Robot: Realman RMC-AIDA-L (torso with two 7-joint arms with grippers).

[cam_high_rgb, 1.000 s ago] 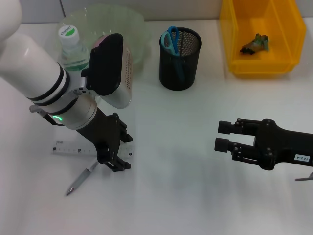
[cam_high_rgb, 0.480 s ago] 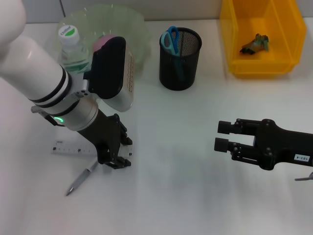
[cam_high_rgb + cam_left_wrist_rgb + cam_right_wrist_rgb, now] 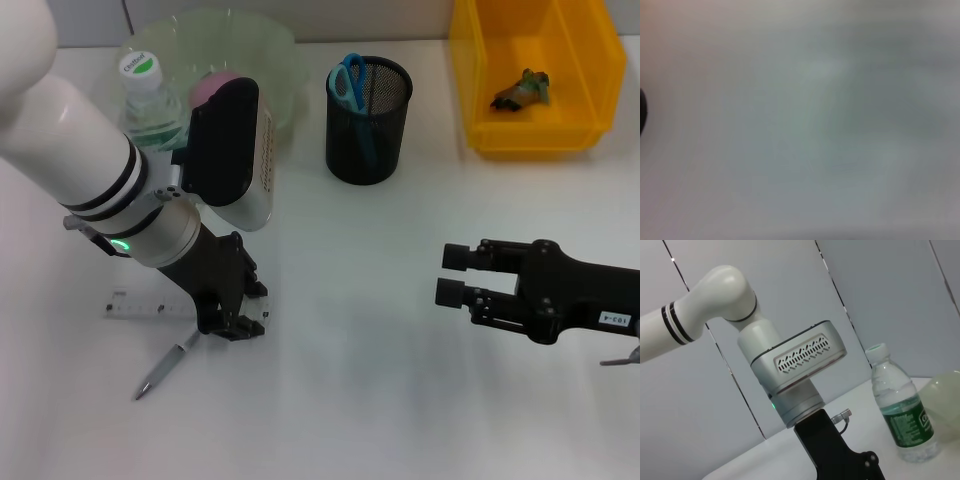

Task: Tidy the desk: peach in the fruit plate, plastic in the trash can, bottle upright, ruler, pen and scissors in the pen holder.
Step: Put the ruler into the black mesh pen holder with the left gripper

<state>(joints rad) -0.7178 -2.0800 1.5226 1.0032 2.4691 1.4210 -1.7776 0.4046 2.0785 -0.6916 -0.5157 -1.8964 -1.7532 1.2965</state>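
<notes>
1. The left gripper (image 3: 232, 322) presses down over the ruler (image 3: 140, 305); its grip cannot be told.
2. The pen (image 3: 165, 367) lies just beside it.
3. The right gripper (image 3: 455, 276) hovers, fingers spread, well apart.
4. The bottle (image 3: 150, 100) stands behind the left arm.

Wide bare white desk (image 3: 360, 400) centre and near; black mesh pen holder (image 3: 369, 130) and yellow rectangular bin (image 3: 535, 130) block far side.

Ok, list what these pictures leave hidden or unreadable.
- Left wrist view: only blur, nothing can be told.
- Ruler: head view, part of it hidden under the left gripper; a grasp cannot be told.
- Peach: mostly behind the left arm.
- Trash can: cut off by the top edge.
- Scrap in it: too small to identify.
</notes>
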